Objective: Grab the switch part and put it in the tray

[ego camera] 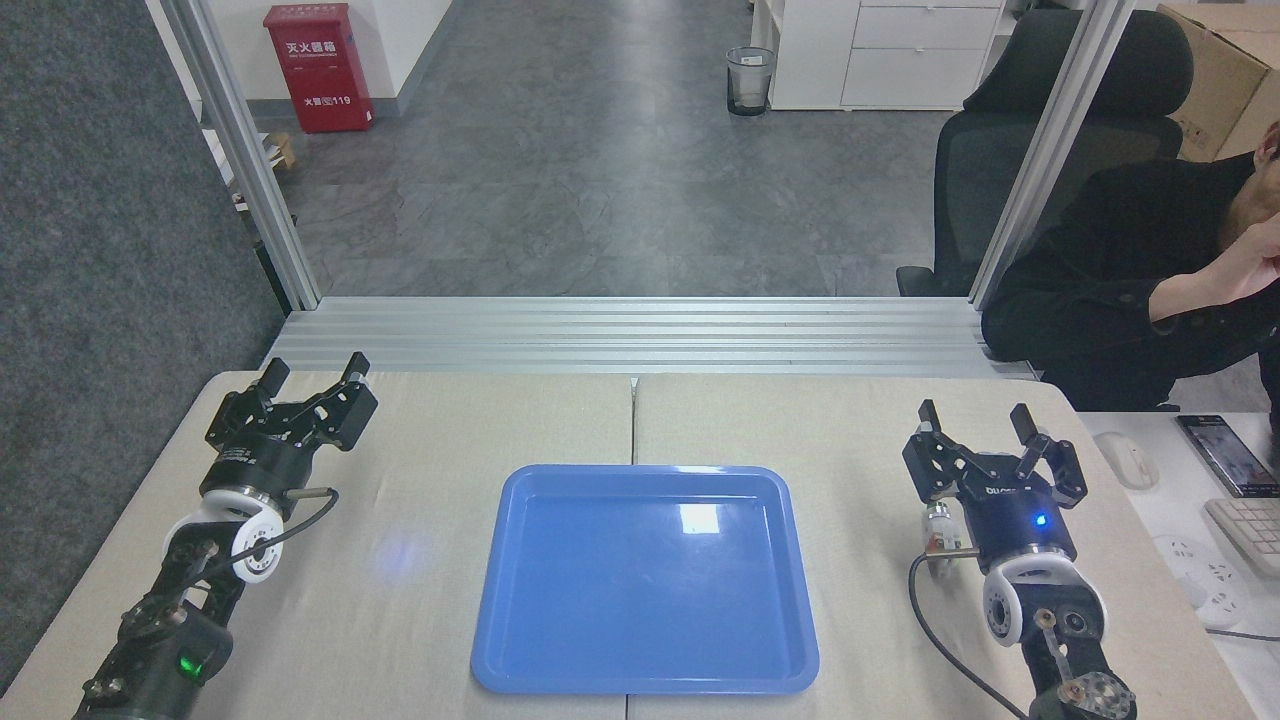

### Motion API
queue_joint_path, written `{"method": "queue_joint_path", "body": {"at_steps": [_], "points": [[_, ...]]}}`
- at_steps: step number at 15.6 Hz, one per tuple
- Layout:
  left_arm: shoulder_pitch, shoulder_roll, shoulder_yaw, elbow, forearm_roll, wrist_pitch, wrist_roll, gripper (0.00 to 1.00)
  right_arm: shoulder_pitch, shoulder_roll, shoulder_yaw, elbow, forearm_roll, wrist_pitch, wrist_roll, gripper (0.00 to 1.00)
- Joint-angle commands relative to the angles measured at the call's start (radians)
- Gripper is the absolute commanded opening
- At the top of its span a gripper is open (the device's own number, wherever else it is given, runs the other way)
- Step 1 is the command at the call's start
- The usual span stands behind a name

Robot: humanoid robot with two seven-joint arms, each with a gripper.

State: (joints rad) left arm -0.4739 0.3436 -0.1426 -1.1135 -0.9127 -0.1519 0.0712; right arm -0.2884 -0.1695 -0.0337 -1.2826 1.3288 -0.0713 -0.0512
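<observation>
Across the middle of the view lies the beige, cloth-covered tabletop (430, 420), made of two halves that meet along a seam running under the tray. Centred on it sits the large, shallow, glossy blue plastic tray (560, 640) with rounded corners and a raised rim; its floor is bare and reflects a bright patch of light.

From the lower left comes the robot's black left arm, and its left tool (316, 375) is held over the far left part of the tabletop, well apart from the tray. Its two dark fingers stand spread with a clear gap between them, gripping nothing.

From the lower right comes the right arm, with a small blue light glowing on its body. The right tool (975, 420) is over the right half of the tabletop, also well apart from the tray, its two fingers likewise splayed and empty.

Just beside the right arm's wrist, on its left side, lies the small switch part (937, 538), a whitish blocky piece with red and green marks, resting on the tabletop to the right of the tray and partly hidden by the arm. It sits behind the fingertips, not between them.

Beyond the tabletop's right edge a person in black (1120, 260) sits on a dark office chair.
</observation>
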Motion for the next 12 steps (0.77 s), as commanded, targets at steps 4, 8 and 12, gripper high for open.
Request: {"method": "queue_joint_path", "body": {"at_steps": [4,8,12], "points": [[0.0,0.0,0.0,0.0,0.0,0.0,-0.001,1.0,0.002,-0.005,-0.005,0.0,0.001,-0.001,0.001,1.0],[0.0,0.0,0.0,0.0,0.0,0.0,-0.001,1.0,0.002,-0.007,-0.005,0.0,0.001,-0.001,0.001,1.0],[0.0,0.0,0.0,0.0,0.0,0.0,-0.001,1.0,0.002,-0.004,-0.005,-0.001,0.0,-0.001,0.001,1.0]]}}
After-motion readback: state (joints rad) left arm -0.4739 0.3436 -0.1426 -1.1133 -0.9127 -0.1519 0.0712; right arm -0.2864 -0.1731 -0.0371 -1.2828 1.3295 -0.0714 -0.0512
